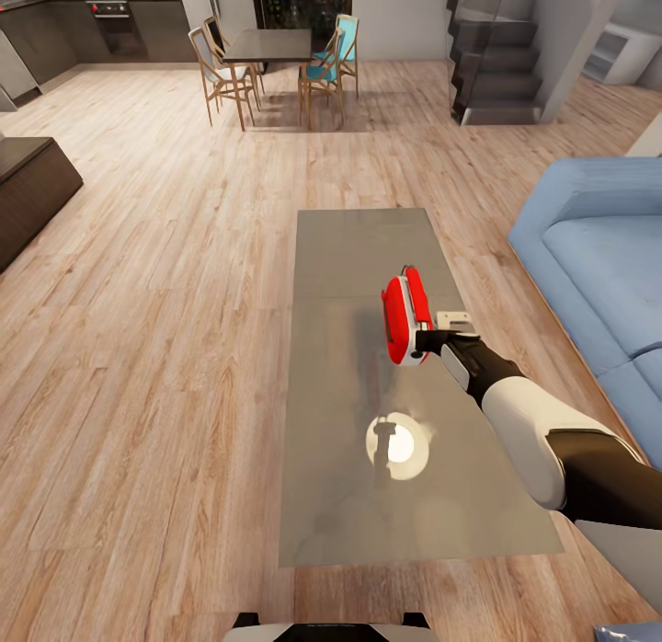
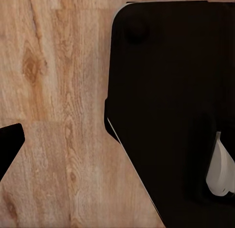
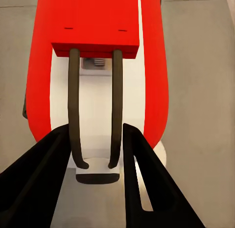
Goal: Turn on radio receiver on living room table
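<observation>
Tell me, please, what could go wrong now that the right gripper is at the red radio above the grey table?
1. The radio receiver looks tall and narrow, and the right gripper reaches it from one end; a push might tip or slide it.
2. The fingers grip the thin handle from both sides, not a switch.
3. The radio is held above the table, so it may drop.

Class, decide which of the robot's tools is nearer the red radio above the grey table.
Right. The right tool is at the radio, fingers closed on its handle. The left wrist view shows wood floor beside a dark body, no radio.
</observation>
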Controlling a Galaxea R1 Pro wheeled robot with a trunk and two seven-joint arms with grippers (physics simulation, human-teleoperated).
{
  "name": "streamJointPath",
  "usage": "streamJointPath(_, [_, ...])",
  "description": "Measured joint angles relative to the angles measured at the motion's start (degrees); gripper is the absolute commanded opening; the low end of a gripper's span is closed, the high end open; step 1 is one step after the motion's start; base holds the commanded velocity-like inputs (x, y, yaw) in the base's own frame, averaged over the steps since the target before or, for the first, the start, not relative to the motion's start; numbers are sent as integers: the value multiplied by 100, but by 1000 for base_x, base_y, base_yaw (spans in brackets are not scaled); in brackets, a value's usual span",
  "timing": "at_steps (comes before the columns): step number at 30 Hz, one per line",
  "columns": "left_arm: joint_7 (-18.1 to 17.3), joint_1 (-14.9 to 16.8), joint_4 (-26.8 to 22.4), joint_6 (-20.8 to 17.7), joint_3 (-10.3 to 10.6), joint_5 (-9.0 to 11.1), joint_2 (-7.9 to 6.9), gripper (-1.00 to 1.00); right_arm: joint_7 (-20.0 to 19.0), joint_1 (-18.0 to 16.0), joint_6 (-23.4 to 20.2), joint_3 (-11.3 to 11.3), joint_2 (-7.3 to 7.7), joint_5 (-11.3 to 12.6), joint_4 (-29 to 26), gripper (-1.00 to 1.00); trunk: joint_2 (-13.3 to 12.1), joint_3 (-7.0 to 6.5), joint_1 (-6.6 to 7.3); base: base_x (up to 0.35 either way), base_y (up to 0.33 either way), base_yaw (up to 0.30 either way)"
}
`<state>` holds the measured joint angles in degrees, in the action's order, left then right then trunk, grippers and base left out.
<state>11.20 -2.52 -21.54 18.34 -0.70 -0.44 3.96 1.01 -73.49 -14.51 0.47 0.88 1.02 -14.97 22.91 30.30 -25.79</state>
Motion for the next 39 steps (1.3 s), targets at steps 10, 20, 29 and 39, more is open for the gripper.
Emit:
streamJointPath(10, [5,0,0,-6,0,-6,0,100,1,0,16,-2,0,0,63,-100,0,0,0,0,0,0])
streamJointPath(20, [7,1,0,-6,0,-4,0,100,49,1,23,-3,0,6,84,-100,0,0,0,0,0,0])
streamJointPath(29, [-3,0,0,-6,0,8,0,100,484,0,581,-6,-58,-179,301,-100,0,0,0,0,0,0])
streamJointPath(39, [-4,1,0,-6,-6,16,8,100,4106,0,1416,623,-801,-1623,276,-100,1,-1,0,0,0,0])
